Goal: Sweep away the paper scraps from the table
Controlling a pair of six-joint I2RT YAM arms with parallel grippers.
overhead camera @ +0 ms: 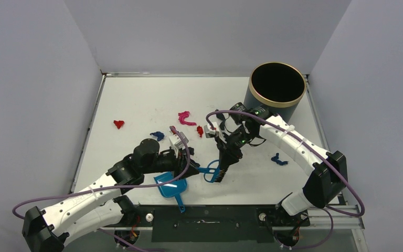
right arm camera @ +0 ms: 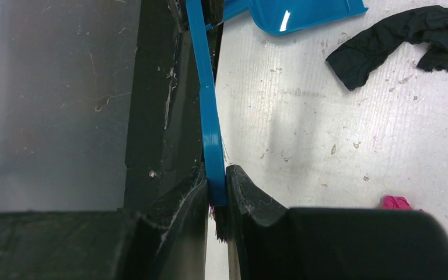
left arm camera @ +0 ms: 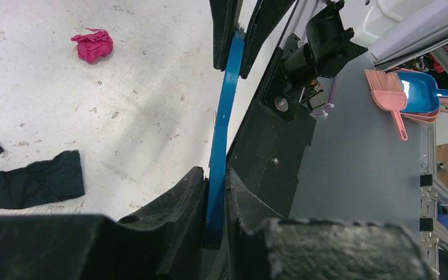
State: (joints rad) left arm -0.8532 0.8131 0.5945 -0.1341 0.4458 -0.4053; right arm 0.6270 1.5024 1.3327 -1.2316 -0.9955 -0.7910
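Note:
Both grippers pinch one blue hand brush (overhead camera: 213, 171) above the table's (overhead camera: 136, 100) front middle. My left gripper (left arm camera: 216, 192) is shut on its flat handle (left arm camera: 224, 111). My right gripper (right arm camera: 217, 192) is shut on the head end, with black bristles (right arm camera: 219, 224) poking out between its fingers. Seen from above, the left gripper (overhead camera: 191, 168) and right gripper (overhead camera: 224, 167) face each other. Paper scraps lie scattered: red (overhead camera: 118, 124), magenta (overhead camera: 186, 118), red (overhead camera: 200, 130), dark blue (overhead camera: 157, 135) and dark blue (overhead camera: 279, 159). A black scrap (left arm camera: 32, 181) and a magenta lump (left arm camera: 93, 45) lie near the left gripper.
A blue dustpan (overhead camera: 170, 186) lies on the table under the left wrist, its handle pointing at the near edge. A black round bin (overhead camera: 277, 86) with a gold rim stands at the back right corner. Grey walls close in three sides.

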